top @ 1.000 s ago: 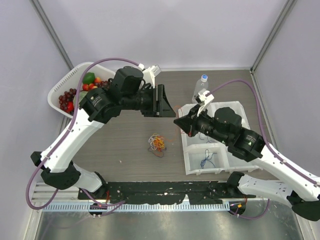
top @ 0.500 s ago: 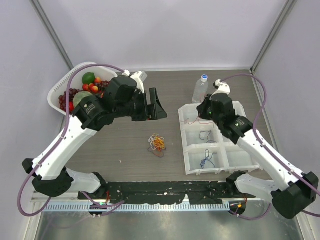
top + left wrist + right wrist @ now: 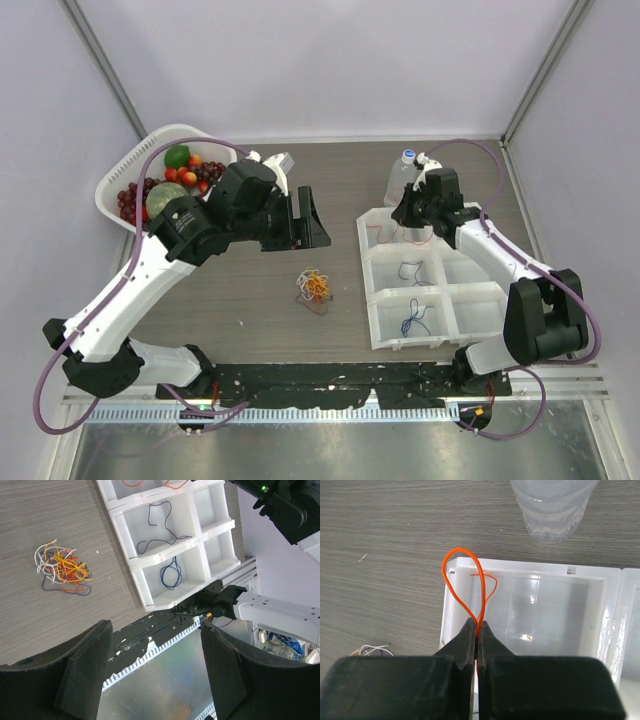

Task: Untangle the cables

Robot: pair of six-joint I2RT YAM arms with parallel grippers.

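Toward the right edge of the bench, the right gripper [image 3: 477, 630] is pinching an orange cable [image 3: 445, 572] between fully closed fingers, the wire arching up in a loop over the far-left corner of a white divided tray [image 3: 535, 569]. A clear plastic bottle [image 3: 552, 505] is standing just beyond the tray, toward the far edge. Two more loose wires are lying inside the tray: a dark cable [image 3: 160, 527] in the middle-left compartment and a blue cable [image 3: 171, 575] coiled in the near-left one. Out at the bench's centre, left of the tray, the tangle of cables [image 3: 316, 286] is sitting on the wood-grain surface, orange, white and dark strands knotted together. Above it, the left gripper [image 3: 156, 632] is hanging with its fingers spread wide and nothing between them. A white basket [image 3: 105, 195] of fruit is occupying the far-left corner.
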